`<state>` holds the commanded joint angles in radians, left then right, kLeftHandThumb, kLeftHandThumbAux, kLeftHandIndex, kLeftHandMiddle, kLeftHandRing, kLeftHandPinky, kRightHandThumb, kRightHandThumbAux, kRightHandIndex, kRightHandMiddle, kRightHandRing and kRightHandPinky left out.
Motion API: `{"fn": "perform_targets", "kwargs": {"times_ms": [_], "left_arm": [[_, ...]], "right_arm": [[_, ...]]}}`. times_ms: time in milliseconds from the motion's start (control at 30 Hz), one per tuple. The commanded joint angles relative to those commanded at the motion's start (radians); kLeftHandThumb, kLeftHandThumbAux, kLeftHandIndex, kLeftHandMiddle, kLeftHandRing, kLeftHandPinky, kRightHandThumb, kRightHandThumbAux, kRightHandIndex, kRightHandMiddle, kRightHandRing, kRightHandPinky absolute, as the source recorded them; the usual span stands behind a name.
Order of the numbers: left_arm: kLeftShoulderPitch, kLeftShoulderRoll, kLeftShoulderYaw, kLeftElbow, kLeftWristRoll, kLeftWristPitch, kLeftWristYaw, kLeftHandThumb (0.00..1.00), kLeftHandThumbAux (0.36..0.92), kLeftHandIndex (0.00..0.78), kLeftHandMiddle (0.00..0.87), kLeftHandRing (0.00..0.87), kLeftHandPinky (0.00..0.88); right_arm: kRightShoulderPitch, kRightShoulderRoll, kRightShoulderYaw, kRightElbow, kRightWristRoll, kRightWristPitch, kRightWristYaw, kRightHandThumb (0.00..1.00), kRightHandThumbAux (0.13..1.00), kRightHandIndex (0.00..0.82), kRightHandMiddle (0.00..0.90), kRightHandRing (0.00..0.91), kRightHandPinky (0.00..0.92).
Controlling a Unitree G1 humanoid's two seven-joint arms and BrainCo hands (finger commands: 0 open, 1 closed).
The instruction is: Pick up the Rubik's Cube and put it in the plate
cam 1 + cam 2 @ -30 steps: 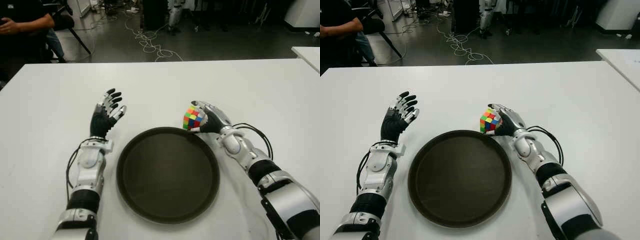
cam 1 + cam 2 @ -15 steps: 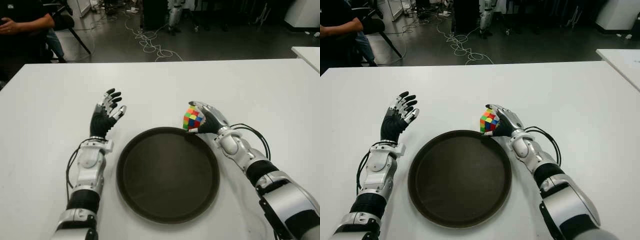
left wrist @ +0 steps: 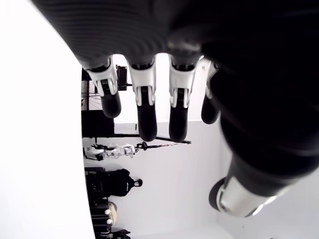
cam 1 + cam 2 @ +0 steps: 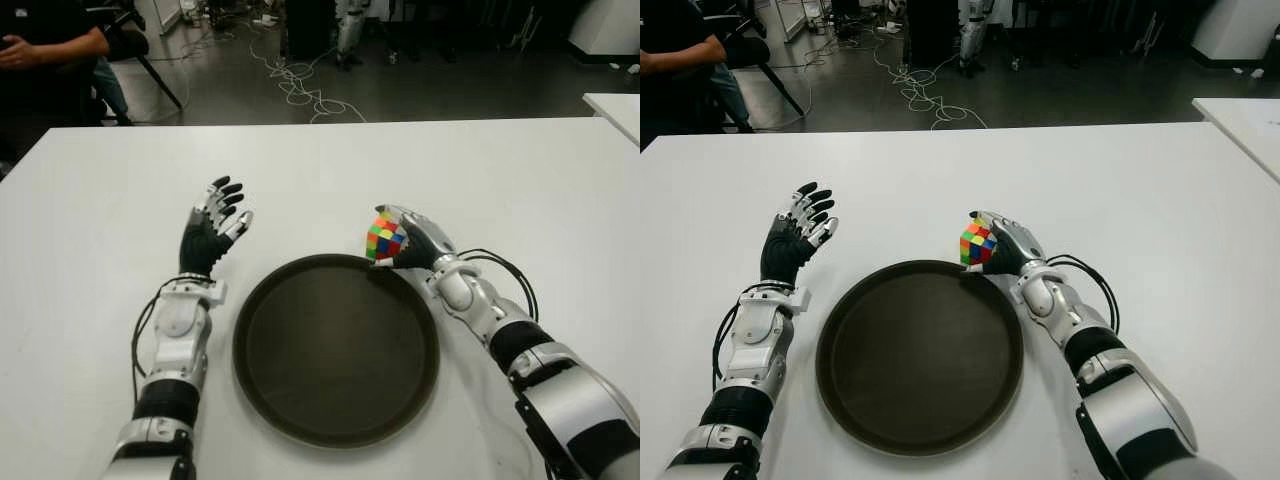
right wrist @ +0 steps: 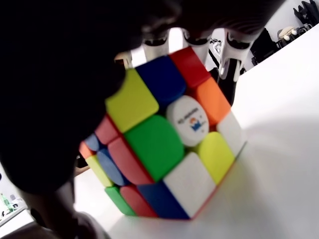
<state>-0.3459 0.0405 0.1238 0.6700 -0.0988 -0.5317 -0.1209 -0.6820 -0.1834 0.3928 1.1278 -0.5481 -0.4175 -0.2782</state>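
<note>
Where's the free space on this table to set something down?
The plate is bare inside. The table is free beyond both hands and at its left and right sides. It is tight only at the plate's far right rim, where the right hand is around the Rubik's Cube. Left hand stays open.

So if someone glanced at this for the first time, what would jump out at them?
The bright multicoloured Rubik's Cube, standing between the right hand's open fingers just at the far right rim of the dark round plate; the plate holds nothing and sits in the middle of the white table. Next, the left hand, fingers spread and holding nothing, to the left of the plate.
</note>
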Motion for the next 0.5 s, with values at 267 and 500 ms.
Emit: {"fn": "perform_targets", "kwargs": {"times_ms": [267,500], "left_arm": [[0.003,0.003,-0.005,-0.008,0.016,0.007,0.010,0.036,0.772,0.143,0.210,0.169,0.105],[0.002,0.002,-0.006,-0.010,0.018,0.009,0.019,0.047,0.770,0.151,0.219,0.173,0.099]], "right_arm": [[0.005,0.003,-0.005,-0.004,0.006,-0.008,-0.005,0.000,0.750,0.166,0.212,0.233,0.248],[0.005,0.000,-0.003,-0.005,0.001,-0.018,-0.020,0.000,0.823,0.201,0.251,0.268,0.288]]}}
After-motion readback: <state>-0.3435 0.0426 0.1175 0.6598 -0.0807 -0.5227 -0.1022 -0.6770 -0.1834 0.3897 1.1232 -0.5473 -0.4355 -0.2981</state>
